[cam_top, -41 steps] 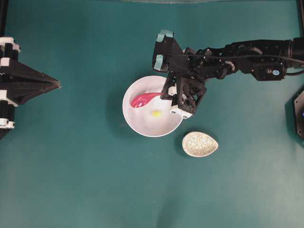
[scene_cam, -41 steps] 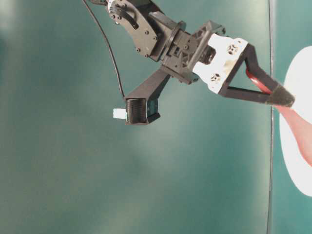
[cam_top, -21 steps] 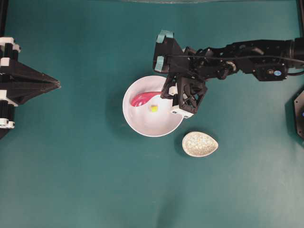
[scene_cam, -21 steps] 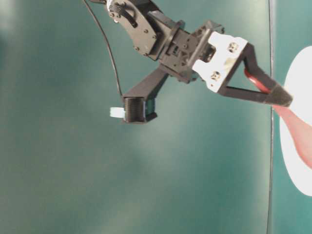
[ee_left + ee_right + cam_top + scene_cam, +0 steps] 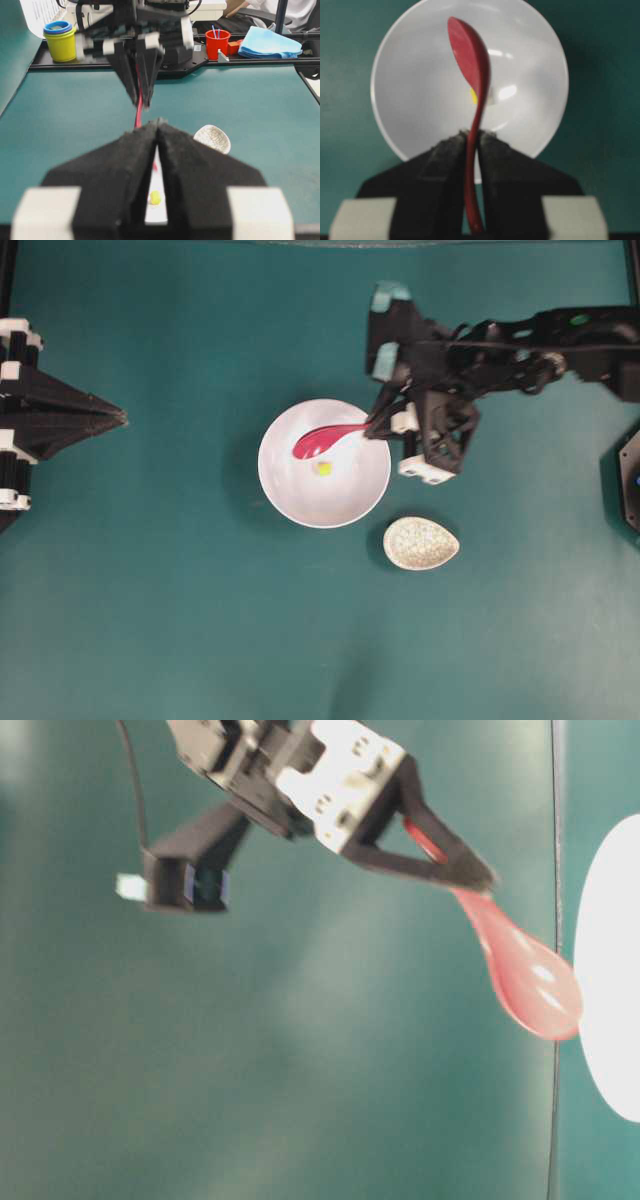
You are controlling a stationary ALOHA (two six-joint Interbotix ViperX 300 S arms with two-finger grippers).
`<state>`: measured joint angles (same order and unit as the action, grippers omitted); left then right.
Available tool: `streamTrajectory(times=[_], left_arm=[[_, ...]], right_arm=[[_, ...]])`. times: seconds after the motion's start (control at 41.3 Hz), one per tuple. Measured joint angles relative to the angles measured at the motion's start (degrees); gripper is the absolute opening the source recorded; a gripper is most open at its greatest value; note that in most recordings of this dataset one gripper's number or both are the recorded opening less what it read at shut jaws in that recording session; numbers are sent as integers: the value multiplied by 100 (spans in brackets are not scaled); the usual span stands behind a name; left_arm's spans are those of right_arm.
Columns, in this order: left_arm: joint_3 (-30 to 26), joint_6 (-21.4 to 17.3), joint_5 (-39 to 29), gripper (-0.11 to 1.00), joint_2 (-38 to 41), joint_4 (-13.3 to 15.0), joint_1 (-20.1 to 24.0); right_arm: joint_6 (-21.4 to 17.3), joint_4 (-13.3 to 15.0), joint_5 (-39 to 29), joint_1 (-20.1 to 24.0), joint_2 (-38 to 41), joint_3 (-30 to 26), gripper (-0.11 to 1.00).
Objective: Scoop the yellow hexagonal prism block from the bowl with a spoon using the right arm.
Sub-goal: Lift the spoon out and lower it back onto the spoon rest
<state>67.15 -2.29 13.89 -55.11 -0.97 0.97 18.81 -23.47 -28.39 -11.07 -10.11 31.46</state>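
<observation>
Teal table (image 5: 150, 590): right pincer (image 5: 378, 426) clamps glossy pink-red spoon (image 5: 325, 441), scoop raised over plain white bowl (image 5: 290, 502), tiny yellow block (image 5: 323, 468) just beneath.

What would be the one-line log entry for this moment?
right gripper: shut on spoon | spoon: raised over bowl, empty | block: in bowl, not scooped | left gripper: shut, holding nothing

Even, bright light leaves soft shadows on the tabletop (image 5: 180, 620). Glare spots sit on the bowl (image 5: 530, 65) and spoon (image 5: 530, 982). The table-level view is motion-blurred, and both wrist views have their near claws out of focus.
</observation>
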Motion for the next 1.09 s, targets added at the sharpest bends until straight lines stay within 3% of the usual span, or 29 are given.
streamTrajectory(times=[0.411,0.726,0.944,1.089], left_arm=[[-9,0,-9,8,0,0,0],[-9,-9,-18,8,0,0,0],[-9,-9,-9,8,0,0,0],[0,0,-18,8,0,0,0]], right_arm=[[-79,0,-220,0,-1811,1063,10],[-958,0,-729,0,-3217,1626,10],[-1468,9,-712,35,-3182,2109,10],[-1617,-35,-290,299,-2997,2461,10]])
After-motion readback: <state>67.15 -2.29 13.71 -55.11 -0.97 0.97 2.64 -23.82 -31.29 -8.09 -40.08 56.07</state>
